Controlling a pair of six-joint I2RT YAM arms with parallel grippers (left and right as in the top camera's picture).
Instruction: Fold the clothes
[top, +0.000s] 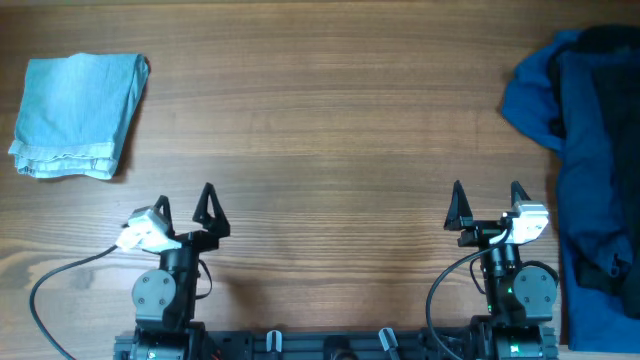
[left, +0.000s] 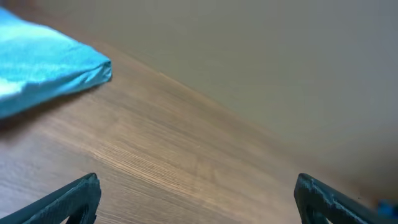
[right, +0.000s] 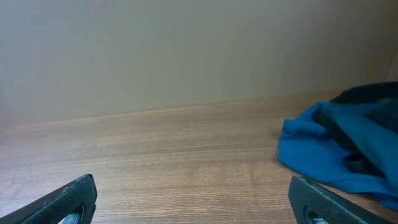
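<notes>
A light blue garment (top: 78, 114) lies folded at the table's far left; its corner shows in the left wrist view (left: 43, 65). A dark blue garment (top: 590, 160) lies crumpled in a heap along the right edge and also shows in the right wrist view (right: 348, 146). My left gripper (top: 184, 207) is open and empty near the front edge, left of centre, with its fingers wide apart in the left wrist view (left: 198, 199). My right gripper (top: 487, 203) is open and empty near the front edge, just left of the dark blue heap, fingers wide in the right wrist view (right: 194, 199).
The wooden table (top: 320, 130) spans the whole view. A plain wall (right: 186, 50) stands behind its far edge. The arm bases and cables (top: 60, 285) sit along the front edge.
</notes>
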